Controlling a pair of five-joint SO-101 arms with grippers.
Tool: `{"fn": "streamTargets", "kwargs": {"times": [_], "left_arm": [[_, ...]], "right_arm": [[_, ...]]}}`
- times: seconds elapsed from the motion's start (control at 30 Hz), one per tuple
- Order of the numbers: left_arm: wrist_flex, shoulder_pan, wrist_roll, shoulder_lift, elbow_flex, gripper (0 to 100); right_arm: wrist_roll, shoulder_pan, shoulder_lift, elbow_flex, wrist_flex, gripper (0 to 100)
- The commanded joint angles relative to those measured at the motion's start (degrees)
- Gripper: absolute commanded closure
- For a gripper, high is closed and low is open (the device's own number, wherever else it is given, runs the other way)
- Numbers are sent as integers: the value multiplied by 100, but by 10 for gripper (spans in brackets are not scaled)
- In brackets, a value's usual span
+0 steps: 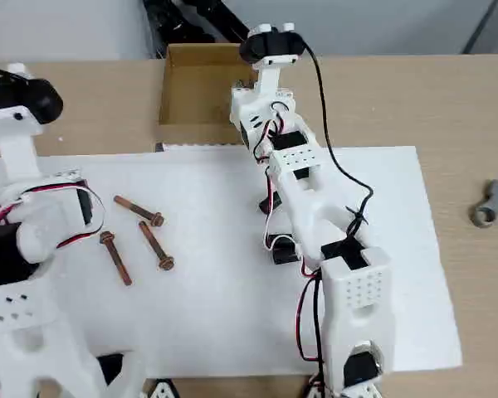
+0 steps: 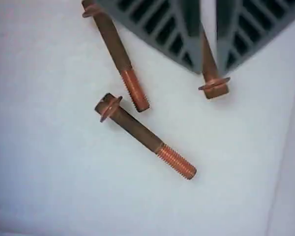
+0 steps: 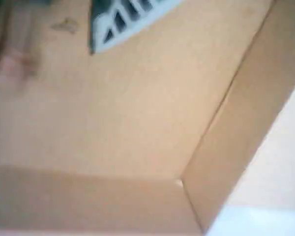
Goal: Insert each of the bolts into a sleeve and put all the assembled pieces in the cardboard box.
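Currently three bolts (image 1: 156, 245) loose on white sheet (image 1: 232, 323), 9 o'clock side, none touching, just beside left arm. Left gripper (image 2: 210, 54) above them, jaws narrowly parted, nothing held; one bolt's shank seen through gap. Box (image 1: 195, 87) at 12 o'clock. Right gripper (image 3: 105, 32) inside box; grip state cannot tell. Grey part (image 1: 489, 204) on table (image 1: 448, 99) at 3 o'clock, well apart from bolts.

bolts (image 1: 156, 245): three, coppery, flat on sheet (image 1: 232, 290) | cardboard box (image 1: 192, 87): open | sleeves (image 1: 490, 203): black, perhaps — well apart
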Motion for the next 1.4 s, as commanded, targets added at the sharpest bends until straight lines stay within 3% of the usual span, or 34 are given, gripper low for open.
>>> {"fn": "streamTargets", "kwargs": {"times": [0.0,0.27,0.37,0.53,0.9,1.37], "left_arm": [[-9,0,97,-9,-22,994],[-18,-9,580,0,470,984],[-18,-44,800,0,725,914],[0,-343,1301,448,884,859],[-158,-475,1424,2681,866,857],[-782,-484,1916,4044,901,859]], "right_arm": [[-70,75,-154,-404,-101,811],[-53,66,-321,-404,119,811],[-62,48,-690,-404,611,811],[-62,66,-1525,-404,2088,811],[-70,84,-2510,-378,5253,811],[-79,92,-2501,-369,6088,811]]}}
